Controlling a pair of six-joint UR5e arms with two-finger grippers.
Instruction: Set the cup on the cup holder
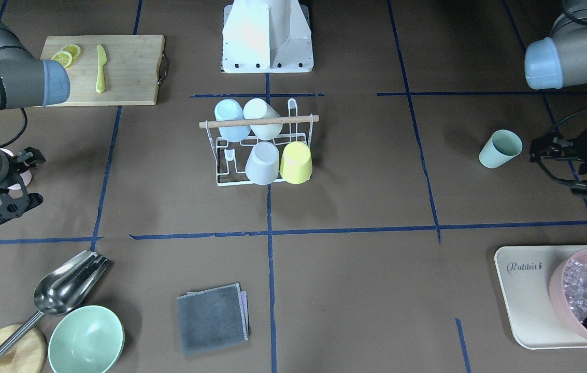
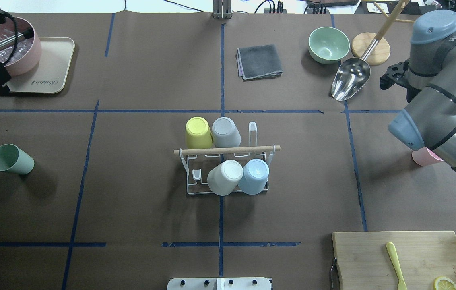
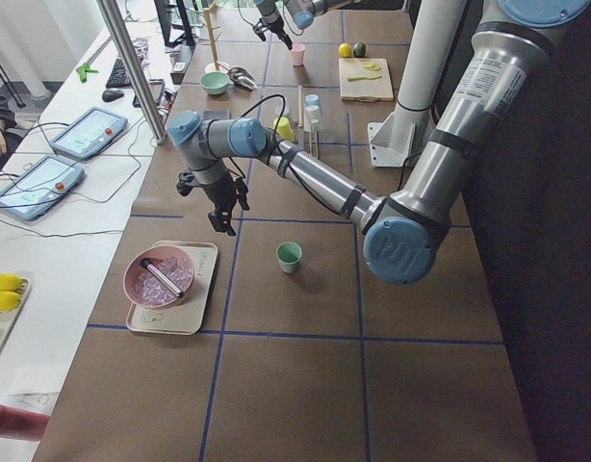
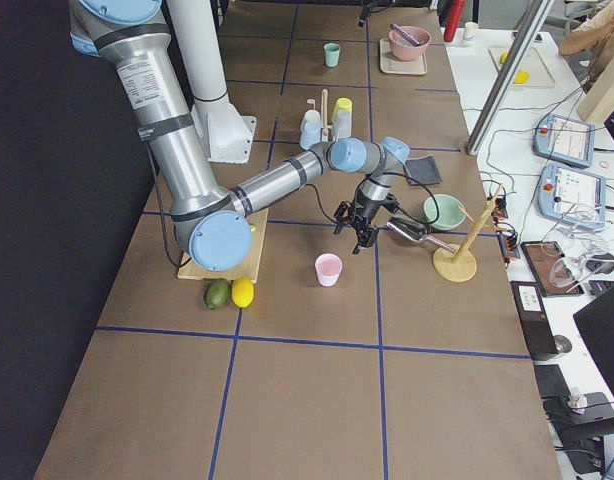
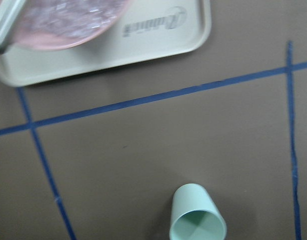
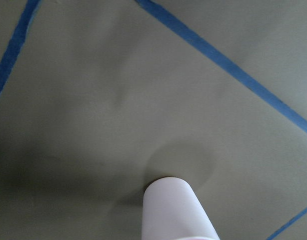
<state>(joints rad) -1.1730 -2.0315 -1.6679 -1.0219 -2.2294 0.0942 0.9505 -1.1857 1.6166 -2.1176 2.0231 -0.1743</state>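
At the table's left end we found the left gripper [image 1: 552, 167] hanging above the table near the tray [image 2: 56, 70], its jaws parted and grasping nothing. Near it a mint cup [image 2: 11, 159] stood mouth-up on the table, well apart from the cup holder [image 2: 228, 150]. The holder stood at mid-table and bore four inverted cups: yellow [image 2: 198, 132], grey [image 2: 226, 131], cream [image 2: 224, 176] and blue [image 2: 254, 175]. Further right a pink cup [image 4: 329, 268] stood mouth-up on the table. The right gripper [image 1: 34, 177] hung near it, jaws likewise parted and empty
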